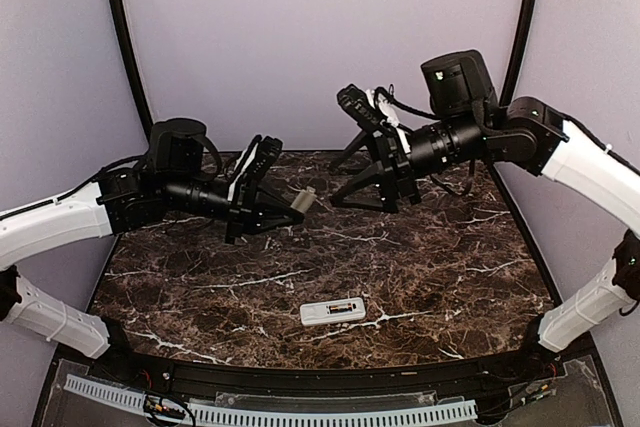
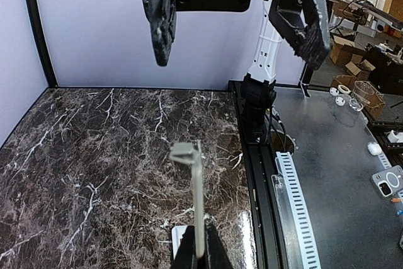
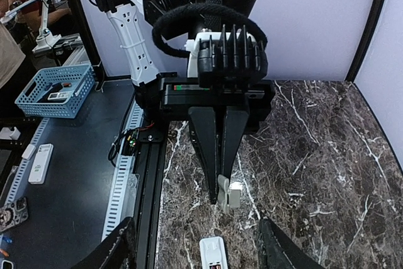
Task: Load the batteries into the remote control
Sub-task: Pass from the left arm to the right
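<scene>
The remote [image 1: 332, 311] lies on the tabletop [image 1: 450, 267]; well beyond it, the left pincer [image 1: 292, 209] is clamped on a grey cover [image 1: 303, 201]; the right pincer [image 1: 338, 185] gapes empty; batteries [image 1: 343, 305] seemingly sit in the remote; lower the cover squarely, tab first.

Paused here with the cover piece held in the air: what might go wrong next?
The grey cover is pinched only at one end by the left claw; it may twist or drop if the open right claw reaches for it. The remote control lies loose, unheld, so pressing the cover on may slide it.
</scene>
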Action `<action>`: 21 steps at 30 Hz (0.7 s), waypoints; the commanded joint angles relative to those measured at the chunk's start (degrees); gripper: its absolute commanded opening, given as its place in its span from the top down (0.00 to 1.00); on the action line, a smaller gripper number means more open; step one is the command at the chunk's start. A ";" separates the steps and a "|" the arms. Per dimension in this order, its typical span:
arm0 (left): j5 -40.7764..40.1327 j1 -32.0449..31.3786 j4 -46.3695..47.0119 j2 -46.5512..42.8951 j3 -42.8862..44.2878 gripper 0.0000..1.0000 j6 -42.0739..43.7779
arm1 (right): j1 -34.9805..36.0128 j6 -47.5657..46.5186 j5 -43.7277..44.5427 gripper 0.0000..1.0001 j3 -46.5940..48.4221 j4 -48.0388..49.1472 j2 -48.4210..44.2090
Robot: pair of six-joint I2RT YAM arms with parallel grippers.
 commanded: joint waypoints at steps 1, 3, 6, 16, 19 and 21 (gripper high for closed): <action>0.75 -0.74 -5.42 1.51 2.95 1.00 2.42 | -0.18 1.19 -0.07 0.39 0.47 -1.30 2.18; 0.64 -0.96 -5.51 1.90 3.02 1.00 2.45 | -0.20 2.06 -0.46 0.41 0.93 -0.34 3.65; 0.22 -1.11 -5.01 1.98 2.80 1.00 2.25 | -0.18 3.10 -0.95 0.42 1.58 0.06 5.48; 0.11 -1.20 -4.58 2.20 2.51 1.00 2.41 | -0.22 5.37 -4.44 0.60 1.77 2.65 9.28; -0.04 -1.21 -4.50 2.07 2.56 1.00 2.47 | -0.18 5.93 -5.51 0.71 2.05 2.52 10.30; -0.23 -1.22 -4.45 2.05 2.48 1.00 2.48 | -0.12 6.28 -6.35 0.79 2.16 2.63 10.58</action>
